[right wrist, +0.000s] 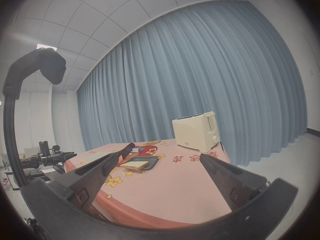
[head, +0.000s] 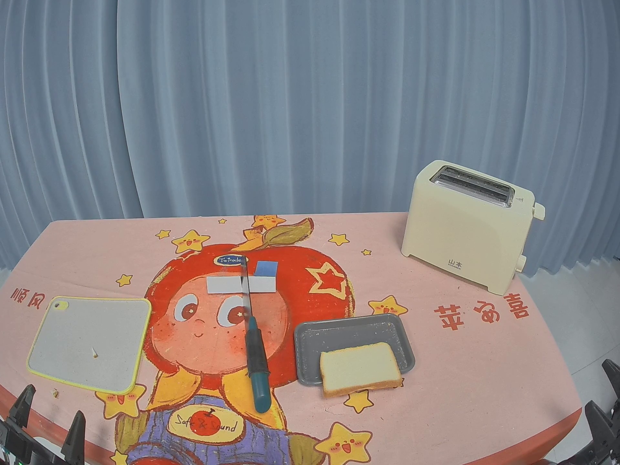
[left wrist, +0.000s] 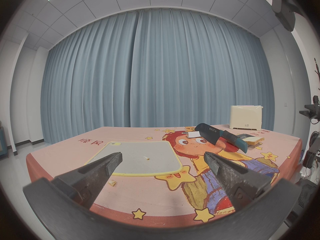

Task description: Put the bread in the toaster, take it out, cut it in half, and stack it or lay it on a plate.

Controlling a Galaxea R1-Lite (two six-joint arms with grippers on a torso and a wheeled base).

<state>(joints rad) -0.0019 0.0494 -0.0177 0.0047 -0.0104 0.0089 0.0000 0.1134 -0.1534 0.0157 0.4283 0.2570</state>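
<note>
**Quick rundown of what everything's made of**

The surface is covered in smooth printed cloth, pink and matt. The toaster looks like cream plastic with a soft sheen, with shiny metal around the slots. The plate is a dull grey tray, plastic by the look of it. The bread has a pale, spongy crumb. The knife has a dark matt blade and a glossy teal plastic handle. The cutting board is matt grey with a yellow-green rim. The left gripper and right gripper are matt black.
</note>
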